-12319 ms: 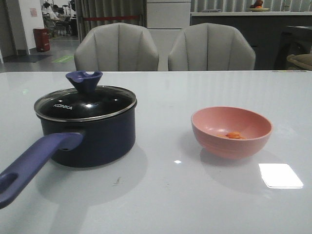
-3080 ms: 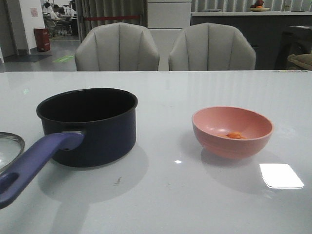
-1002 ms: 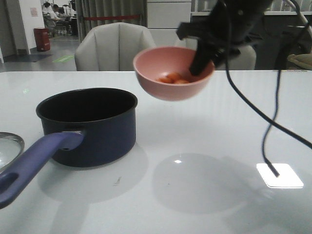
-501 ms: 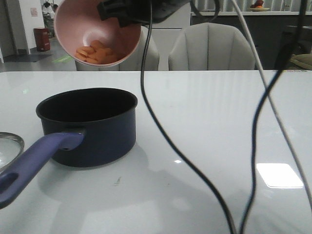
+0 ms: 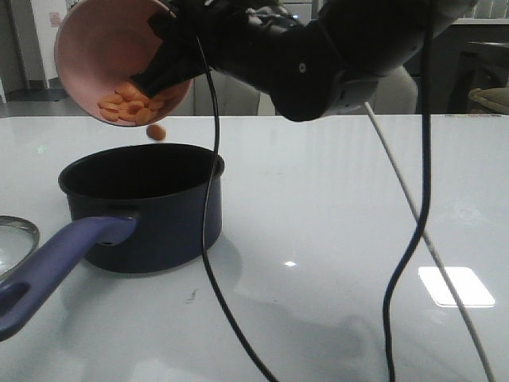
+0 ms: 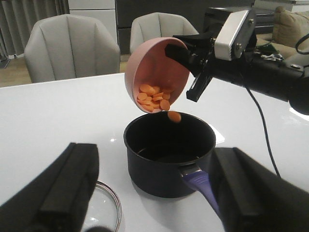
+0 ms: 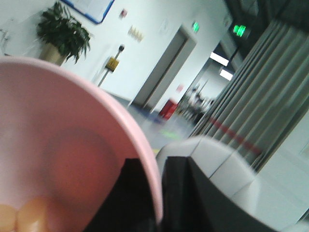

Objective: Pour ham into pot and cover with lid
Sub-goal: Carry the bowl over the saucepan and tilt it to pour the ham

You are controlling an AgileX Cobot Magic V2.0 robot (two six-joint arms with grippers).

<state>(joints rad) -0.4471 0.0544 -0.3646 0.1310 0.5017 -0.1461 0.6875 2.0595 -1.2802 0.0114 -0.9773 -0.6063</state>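
Observation:
My right gripper [image 5: 163, 62] is shut on the rim of the pink bowl [image 5: 95, 56], one finger inside and one outside, as the right wrist view [image 7: 161, 193] shows. It holds the bowl tipped steeply above the navy pot [image 5: 143, 207]. Several orange ham slices [image 5: 127, 105] lie at the bowl's low lip, and one slice [image 5: 157, 132] is in the air just above the pot's mouth. The pot [image 6: 169, 154] looks empty inside. My left gripper [image 6: 157, 191] is open and empty, near the pot's handle [image 6: 200, 181]. The glass lid [image 5: 16, 239] lies flat on the table, left of the pot.
The pot's long purple-blue handle [image 5: 56, 267] points toward the front left. Black and white cables [image 5: 211, 239] from the right arm hang down over the table in front. Two grey chairs [image 6: 72, 46] stand behind the table's far edge.
The right gripper has carried the bowl left and a little higher over the pot and tipped it further. The slices have slid to the lip and one is falling out.

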